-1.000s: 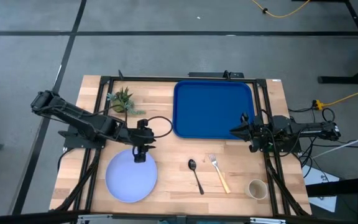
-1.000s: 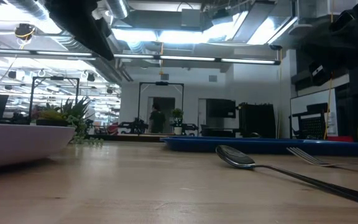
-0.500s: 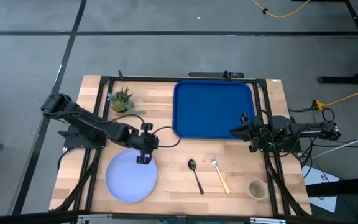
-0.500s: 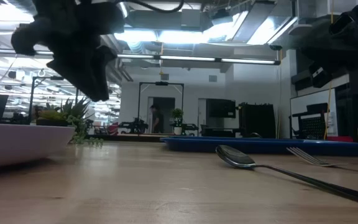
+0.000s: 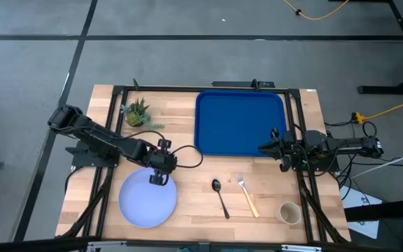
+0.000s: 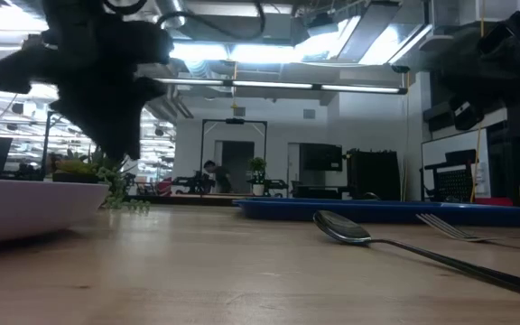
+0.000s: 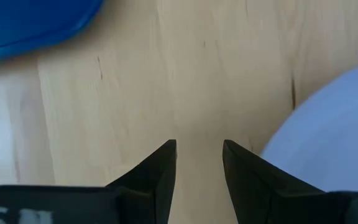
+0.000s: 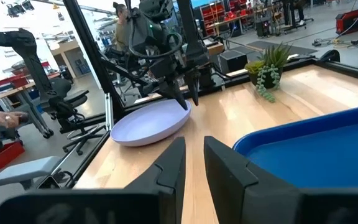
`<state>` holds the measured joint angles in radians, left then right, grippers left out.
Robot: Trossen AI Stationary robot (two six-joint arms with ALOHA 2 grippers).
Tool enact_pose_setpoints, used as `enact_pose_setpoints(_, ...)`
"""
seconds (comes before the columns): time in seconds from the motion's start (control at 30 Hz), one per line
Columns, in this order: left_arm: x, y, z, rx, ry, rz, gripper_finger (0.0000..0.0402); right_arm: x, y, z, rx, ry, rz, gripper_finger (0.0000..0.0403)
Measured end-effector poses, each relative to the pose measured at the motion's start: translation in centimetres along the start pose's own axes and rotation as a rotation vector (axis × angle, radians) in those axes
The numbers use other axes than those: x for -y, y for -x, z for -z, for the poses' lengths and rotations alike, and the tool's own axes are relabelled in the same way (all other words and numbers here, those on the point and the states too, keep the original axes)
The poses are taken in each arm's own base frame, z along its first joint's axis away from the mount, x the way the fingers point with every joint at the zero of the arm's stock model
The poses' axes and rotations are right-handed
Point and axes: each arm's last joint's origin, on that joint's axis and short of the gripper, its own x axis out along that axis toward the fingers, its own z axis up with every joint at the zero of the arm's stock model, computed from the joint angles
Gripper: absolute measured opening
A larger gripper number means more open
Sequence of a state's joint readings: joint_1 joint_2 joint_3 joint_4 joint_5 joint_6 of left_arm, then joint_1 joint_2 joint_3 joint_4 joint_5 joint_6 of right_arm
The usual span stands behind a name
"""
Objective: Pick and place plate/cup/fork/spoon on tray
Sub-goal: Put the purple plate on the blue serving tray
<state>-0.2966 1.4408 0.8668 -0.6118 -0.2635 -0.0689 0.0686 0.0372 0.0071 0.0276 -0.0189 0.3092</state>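
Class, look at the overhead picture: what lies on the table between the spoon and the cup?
In the high view, the fork lies between the spoon and the cup, tines toward the tray; the rest is bare wood.

1 plate point(image 5: 147, 198), cup point(image 5: 290, 211), fork point(image 5: 246, 194), spoon point(image 5: 220, 197), tray point(image 5: 240, 123)

My left gripper point(image 5: 159, 179) hangs fingers-down toward the counter's front-left, fingers slightly apart. My right gripper point(image 5: 263, 148) waits by the right edge, fingers nearly closed.
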Motion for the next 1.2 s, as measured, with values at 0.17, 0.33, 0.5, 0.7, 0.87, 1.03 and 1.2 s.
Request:
enact_pose_setpoints(0.17,0.2,-1.1,0.3,-0.068,-0.020,-0.019,0.0125,0.0,0.0,0.1,-0.006,-0.001,0.002,0.0065)
enact_pose_setpoints(0.33,0.3,-1.4,0.4,-0.086,-0.025,-0.013,0.0125,0.0,0.0,0.0,0.002,-0.001,0.000,0.0065)
enact_pose_setpoints(0.5,0.4,-1.4,0.4,-0.088,-0.028,-0.010,0.0125,0.0,0.0,0.0,0.003,-0.001,0.000,0.0065)
enact_pose_setpoints(0.7,0.4,-1.1,0.3,-0.077,-0.029,-0.007,0.0125,0.0,0.0,0.0,0.004,-0.001,0.000,0.0065)
enact_pose_setpoints(0.87,0.5,-0.1,-1.1,-0.024,-0.020,-0.001,0.0124,0.0,0.0,0.0,0.004,-0.001,0.000,0.0065)
enact_pose_setpoints(1.03,1.3,0.3,-1.3,-0.024,0.009,0.102,0.0124,0.0,0.0,0.0,0.000,-0.001,0.000,0.0065)
enact_pose_setpoints(1.2,2.3,-0.3,0.2,-0.102,0.042,0.204,0.0124,0.0,0.0,0.1,-0.005,-0.001,0.002,0.0065)
